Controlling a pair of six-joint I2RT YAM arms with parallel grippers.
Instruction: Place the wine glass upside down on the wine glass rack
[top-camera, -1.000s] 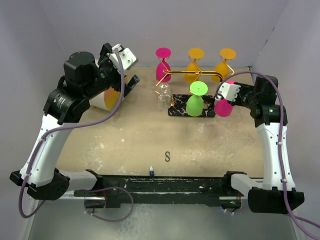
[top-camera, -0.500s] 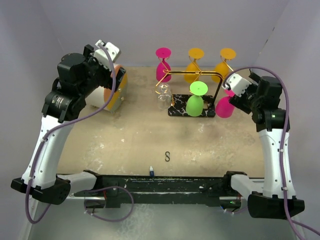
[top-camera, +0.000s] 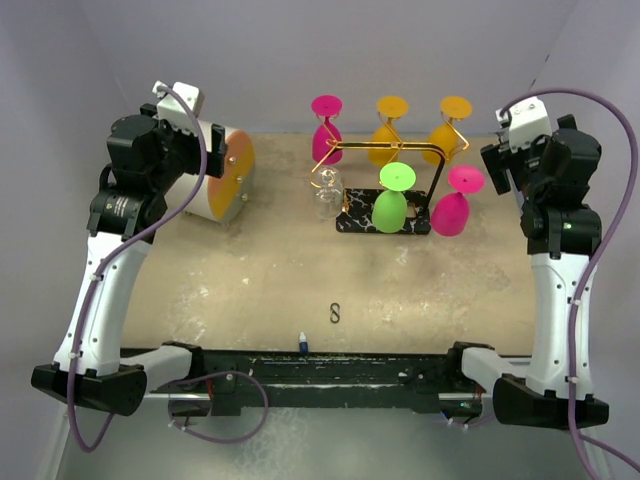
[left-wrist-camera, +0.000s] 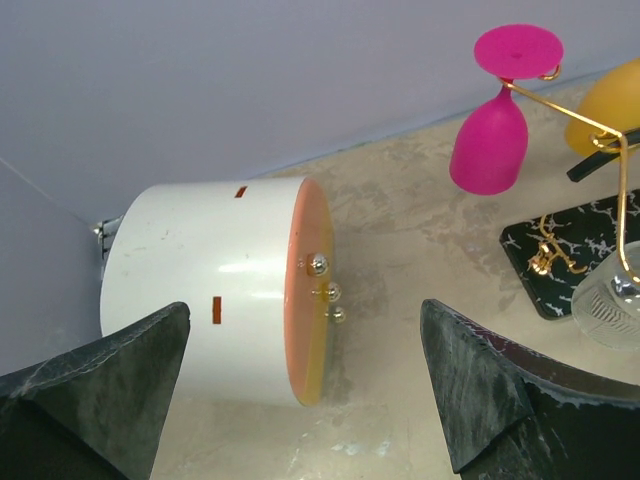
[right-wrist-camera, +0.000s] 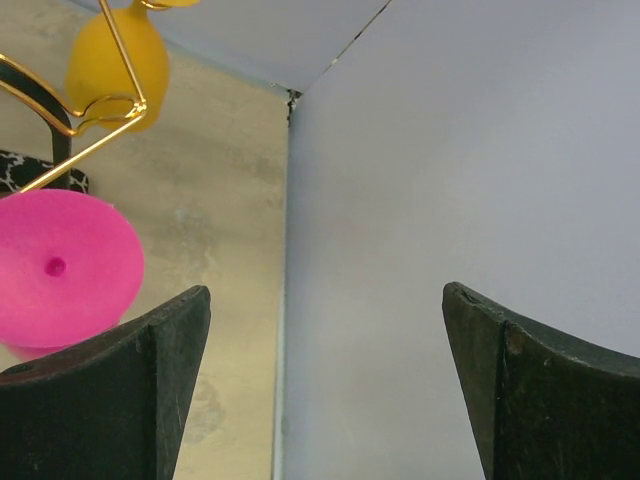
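"From above, where's the pink wine glass (top-camera: 452, 205)?"
"Upside down at the right end of the wine glass rack (top-camera: 350, 218). There's a green glass (top-camera: 391, 203) hanging above the rack's base and a clear glass (top-camera: 327, 196) at its left end."
"And the left wrist view?"
"The left gripper (left-wrist-camera: 300, 400) gapes, empty. A white drum (left-wrist-camera: 210, 285) lies left of the rack."
"The right wrist?"
"The right gripper (right-wrist-camera: 325, 390) is spread wide and holds nothing. The pink foot sits beside the rack's wire."

My white drum (top-camera: 222, 178), orange-faced, lies on its side; a small black S-hook (top-camera: 335, 314) rests on the table (top-camera: 250, 270).
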